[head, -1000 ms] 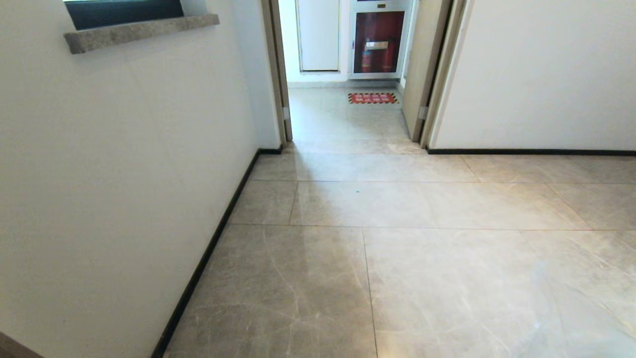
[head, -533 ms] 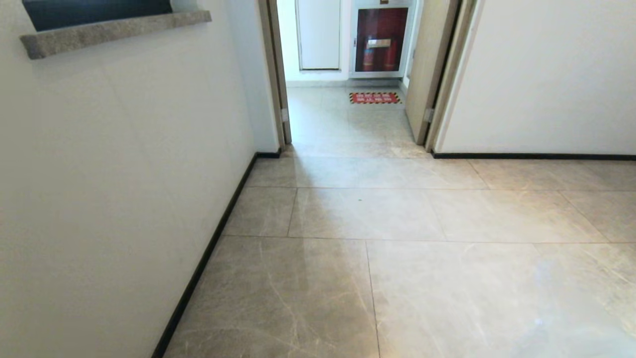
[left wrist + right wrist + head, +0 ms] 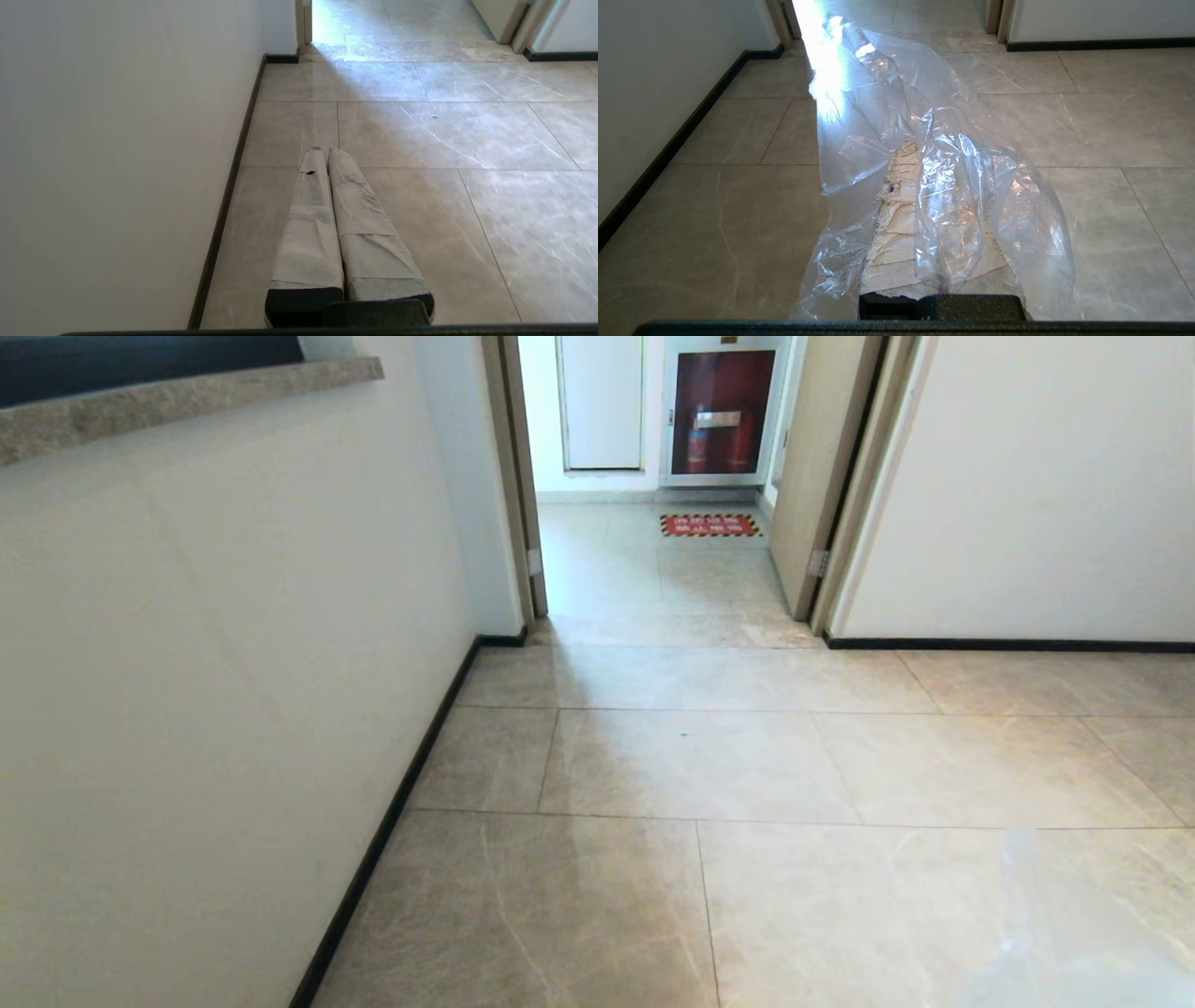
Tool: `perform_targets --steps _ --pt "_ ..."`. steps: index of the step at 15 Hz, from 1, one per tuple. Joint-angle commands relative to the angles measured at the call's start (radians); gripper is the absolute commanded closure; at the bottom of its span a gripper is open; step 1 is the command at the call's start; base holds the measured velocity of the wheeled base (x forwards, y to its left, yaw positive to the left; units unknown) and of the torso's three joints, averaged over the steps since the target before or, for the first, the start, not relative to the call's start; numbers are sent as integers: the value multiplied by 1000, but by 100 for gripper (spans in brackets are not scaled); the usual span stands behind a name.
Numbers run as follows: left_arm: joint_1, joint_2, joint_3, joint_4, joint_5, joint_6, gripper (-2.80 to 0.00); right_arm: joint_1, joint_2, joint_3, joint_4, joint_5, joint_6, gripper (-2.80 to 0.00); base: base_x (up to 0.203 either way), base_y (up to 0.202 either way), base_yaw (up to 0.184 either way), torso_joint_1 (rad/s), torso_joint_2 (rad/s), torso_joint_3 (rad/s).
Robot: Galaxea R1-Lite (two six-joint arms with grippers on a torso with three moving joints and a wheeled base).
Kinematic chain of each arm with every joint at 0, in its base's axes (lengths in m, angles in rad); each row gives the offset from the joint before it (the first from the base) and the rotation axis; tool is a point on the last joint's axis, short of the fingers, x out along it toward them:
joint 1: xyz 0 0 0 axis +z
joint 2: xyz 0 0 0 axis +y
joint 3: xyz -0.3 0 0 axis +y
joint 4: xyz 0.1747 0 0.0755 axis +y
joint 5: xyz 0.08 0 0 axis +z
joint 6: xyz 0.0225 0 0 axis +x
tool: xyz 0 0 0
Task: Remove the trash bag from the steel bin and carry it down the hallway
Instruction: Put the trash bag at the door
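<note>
We are in the hallway point(image 3: 747, 756) — glossy grey tiles, a white wall point(image 3: 215, 691) with a dark baseboard close on our left, and an open doorway point(image 3: 653, 476) ahead. Beyond it the same tile runs to a red floor mat point(image 3: 709, 525) before a cabinet point(image 3: 719, 415) holding red extinguishers. A stone ledge point(image 3: 187, 397) juts from the left wall, high up. The bin is in none of the views, so we judge the bag already out and the carry under way.

The bag point(image 3: 943, 186) hangs draped over the right gripper point(image 3: 915, 149), whose taped fingers are pinched together on the clear film; a pale corner of the plastic also shows low at the right of the head view. No scraps can be made out through it from here. The left gripper point(image 3: 324, 151) is closed on nothing, pointing along the floor just beside the left baseboard.

Our worries from here: the film is thin and slick, so it could slide out of the pinch — a jolt at a tile joint or the door threshold would do it. The loose folds could trail and catch under the base. We also ride close to the left wall, so a slight drift could scrape the left arm or clip the door frame point(image 3: 518, 476).
</note>
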Motion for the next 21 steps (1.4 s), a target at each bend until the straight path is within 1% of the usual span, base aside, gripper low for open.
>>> perform_targets --steps 1,21 --pt "0 0 0 0 0 1 0 0 0 2 0 0 0 0 193 0 3 4 0 7" --pt "0 0 0 0 0 -1 0 0 0 2 0 0 0 0 190 0 1 2 1 3"
